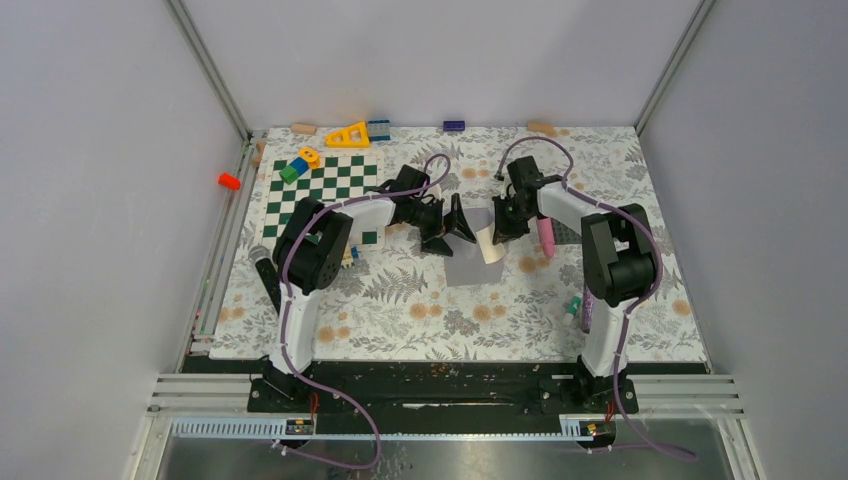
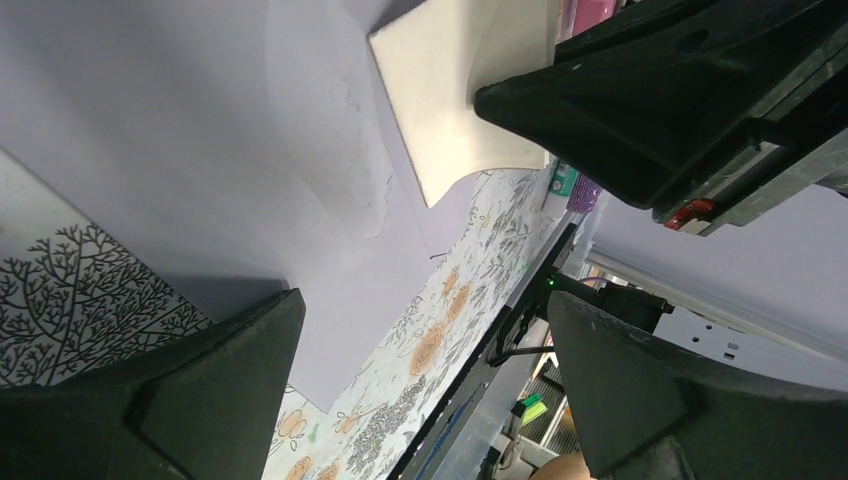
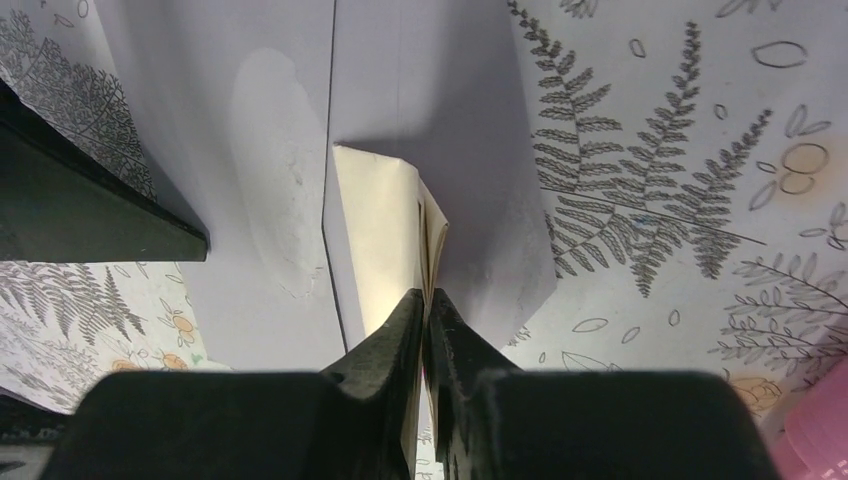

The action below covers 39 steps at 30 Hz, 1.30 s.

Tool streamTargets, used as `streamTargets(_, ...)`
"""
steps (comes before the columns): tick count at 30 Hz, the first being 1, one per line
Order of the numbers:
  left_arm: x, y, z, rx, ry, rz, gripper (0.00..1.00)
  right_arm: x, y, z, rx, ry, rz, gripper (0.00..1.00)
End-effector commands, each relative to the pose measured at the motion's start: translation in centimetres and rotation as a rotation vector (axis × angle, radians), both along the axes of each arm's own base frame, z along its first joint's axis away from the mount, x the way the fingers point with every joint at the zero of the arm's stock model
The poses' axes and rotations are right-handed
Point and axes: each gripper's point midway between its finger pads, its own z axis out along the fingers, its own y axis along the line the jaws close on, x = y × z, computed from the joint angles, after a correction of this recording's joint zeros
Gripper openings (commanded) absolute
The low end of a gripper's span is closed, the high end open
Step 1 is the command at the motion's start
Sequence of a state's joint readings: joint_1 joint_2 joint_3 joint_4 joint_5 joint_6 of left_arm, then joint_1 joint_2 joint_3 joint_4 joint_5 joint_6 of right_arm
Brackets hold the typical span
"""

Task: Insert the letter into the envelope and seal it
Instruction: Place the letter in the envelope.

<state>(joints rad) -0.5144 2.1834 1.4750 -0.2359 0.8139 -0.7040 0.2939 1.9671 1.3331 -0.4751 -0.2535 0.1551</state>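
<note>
The pale grey-lavender envelope (image 1: 468, 270) lies flat on the floral table cover, and it also shows in the left wrist view (image 2: 200, 150) and the right wrist view (image 3: 250, 160). The cream folded letter (image 1: 490, 248) is pinched in my right gripper (image 3: 425, 312), which is shut on its right edge. The letter's far end (image 3: 385, 225) rests on the envelope near the opening. My right gripper (image 1: 503, 228) stands over the envelope's far right corner. My left gripper (image 2: 430, 390) is open and empty, hovering over the envelope's far left part (image 1: 452, 230). The letter (image 2: 450, 90) shows beyond it.
A green-and-white checkered mat (image 1: 320, 190) lies at the back left with coloured blocks (image 1: 298, 165) on it. A yellow triangle block (image 1: 348, 135) lies at the back edge. A pink object (image 1: 547, 235) lies beside the right arm. A purple marker (image 1: 582, 308) lies near the right arm's base.
</note>
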Motion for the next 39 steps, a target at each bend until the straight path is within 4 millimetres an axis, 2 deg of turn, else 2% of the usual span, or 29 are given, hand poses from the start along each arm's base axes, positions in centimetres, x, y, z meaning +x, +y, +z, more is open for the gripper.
streamTargets(1,0.3,0.9,-2.4,0.093,-0.007,0.024,0.99,1.5,-1.2,2.5,0.016,-0.077,-0.088,0.11)
streamTargets(4,0.0,0.8,-2.6,0.093,-0.005,0.021,0.99,1.5,-1.4,2.4,0.029,-0.07,-0.104,0.11)
streamTargets(10,-0.1,0.5,-2.6,0.079,-0.001,0.009,0.99,0.9,0.0,1.6,0.083,-0.015,-0.075,0.11)
streamTargets(23,-0.2,-0.1,-2.2,0.058,0.002,-0.006,0.99,-0.1,1.1,0.0,0.025,0.025,0.009,0.12)
streamTargets(29,-0.3,-0.1,-2.4,0.061,0.005,-0.009,0.99,-0.1,2.2,1.7,0.103,0.012,0.028,0.1)
streamTargets(31,-0.3,-0.1,-2.5,0.063,0.005,-0.009,0.99,0.1,2.4,2.4,0.113,-0.002,0.027,0.18)
streamTargets(33,-0.4,0.0,-2.5,0.063,0.005,-0.01,0.99,0.2,2.1,2.8,0.099,-0.017,0.029,0.3)
streamTargets(39,-0.2,-0.1,-2.3,0.059,-0.001,-0.009,0.99,-0.2,1.2,2.9,0.059,-0.024,0.051,0.35)
